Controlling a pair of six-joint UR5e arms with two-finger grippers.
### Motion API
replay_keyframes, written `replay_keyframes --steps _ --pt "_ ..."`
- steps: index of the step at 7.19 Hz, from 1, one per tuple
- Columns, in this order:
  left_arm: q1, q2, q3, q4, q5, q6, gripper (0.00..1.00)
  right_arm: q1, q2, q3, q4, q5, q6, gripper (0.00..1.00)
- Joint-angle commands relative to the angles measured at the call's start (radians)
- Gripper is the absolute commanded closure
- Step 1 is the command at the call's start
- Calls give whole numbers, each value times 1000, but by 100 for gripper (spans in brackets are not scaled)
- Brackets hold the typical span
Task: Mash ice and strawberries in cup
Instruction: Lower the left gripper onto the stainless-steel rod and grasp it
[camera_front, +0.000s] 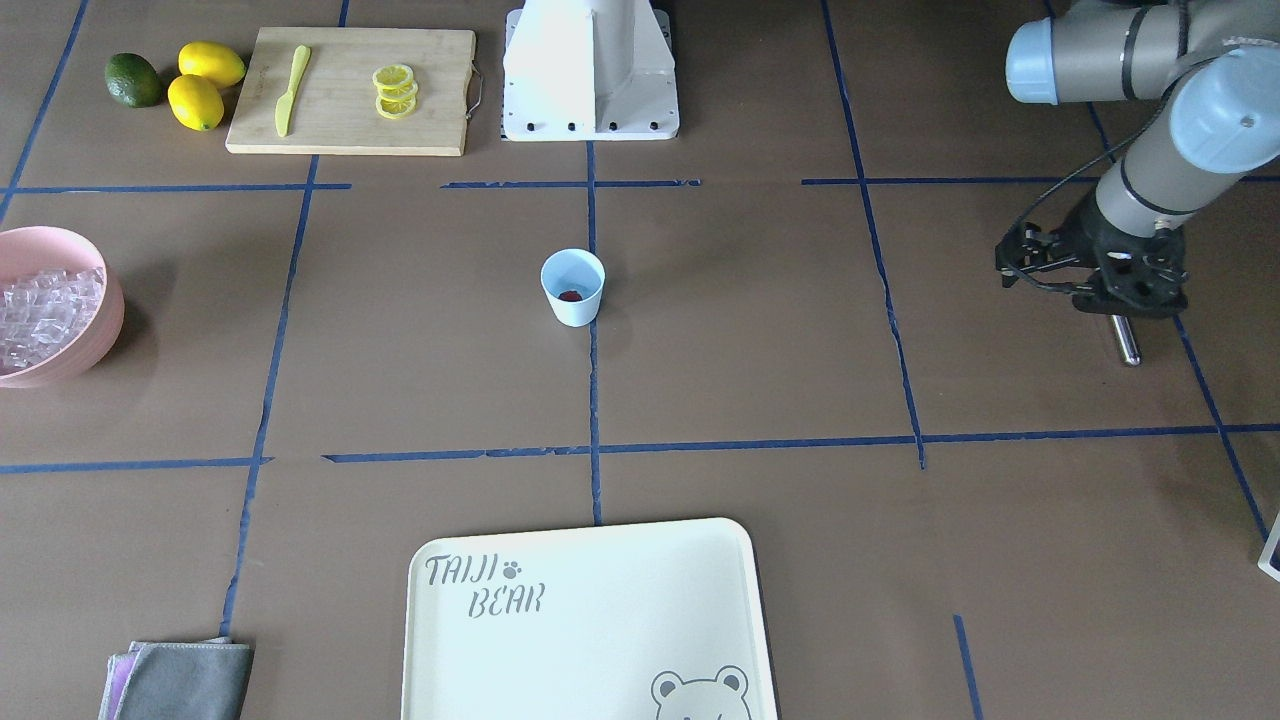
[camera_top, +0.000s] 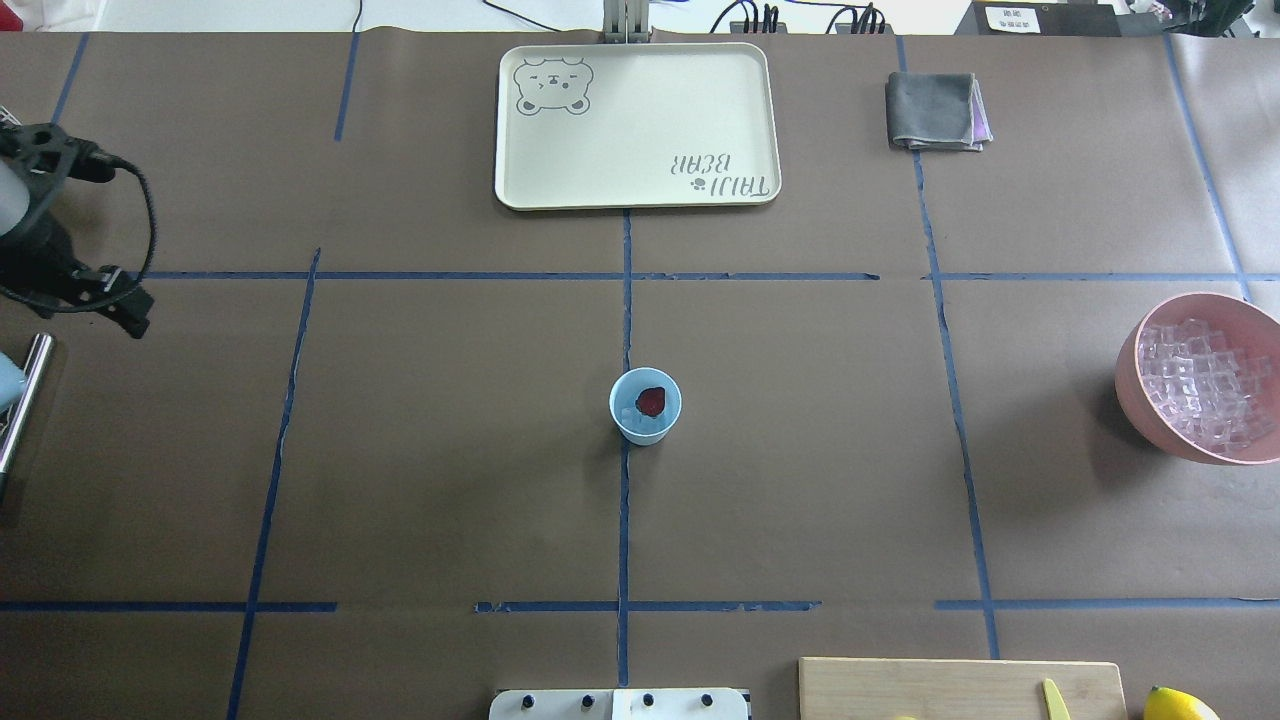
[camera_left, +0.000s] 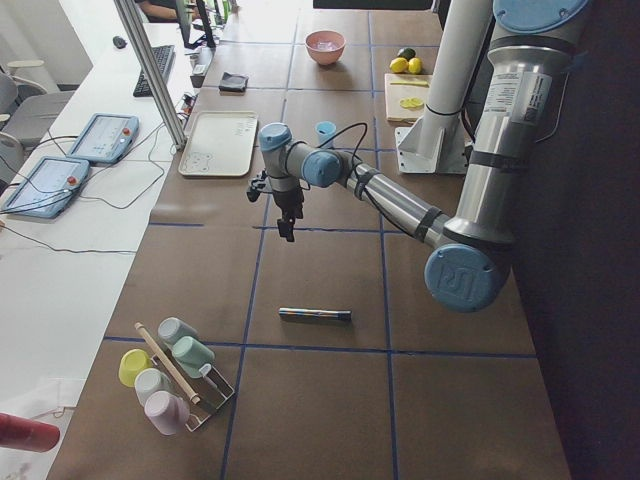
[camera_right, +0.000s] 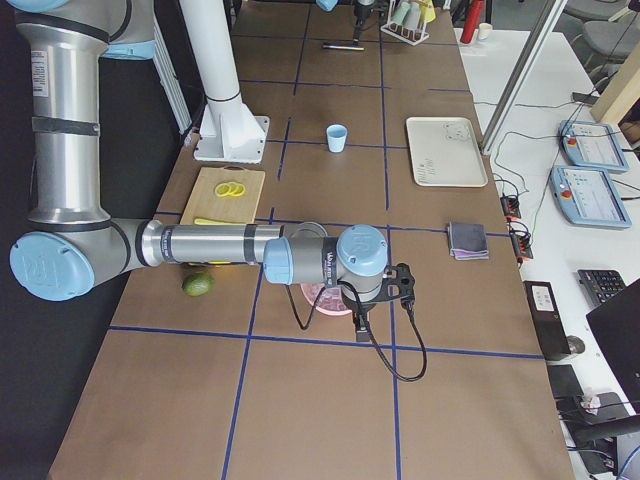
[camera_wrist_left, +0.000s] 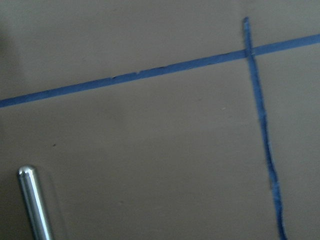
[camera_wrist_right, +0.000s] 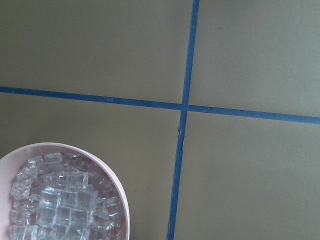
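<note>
The cup (camera_top: 645, 405) stands upright at the table's centre, mouth up, with a strawberry (camera_top: 651, 401) inside. The left gripper (camera_left: 287, 232) points down near a metal rod (camera_left: 315, 314) lying flat. The right gripper (camera_right: 360, 325) hangs by the pink bowl (camera_top: 1135, 400) of ice (camera_top: 1200, 385). The left gripper's fingers are apart; whether the right gripper's are cannot be told.

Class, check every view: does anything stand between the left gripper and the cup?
Nothing visible does. Only bare, taped table lies between the left gripper and the cup. The metal rod lies beside the gripper, off that line.

L gripper (camera_left: 287, 235), R gripper (camera_right: 362, 322) hang pointing down, well apart.
</note>
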Motion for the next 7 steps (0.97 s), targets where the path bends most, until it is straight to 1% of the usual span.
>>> replay_keyframes --steps 1,2,3,4,6,7 --pt "-33 160 13 -183 -14 6 0 1 -1 5 -1 0 1 1" --pt "-33 179 38 -226 -14 -29 0 -1 1 5 -1 -1 1 1" --pt "-33 206 91 -333 -14 -64 0 -1 1 5 -1 -1 1 1" --pt "-33 225 168 -481 -14 -113 0 -1 1 5 -1 -3 1 1" --pt "-28 229 292 -638 -12 -160 0 -1 1 5 -1 -3 1 1" --pt "-24 214 364 -739 -12 -204 0 -1 1 5 -1 -4 1 1"
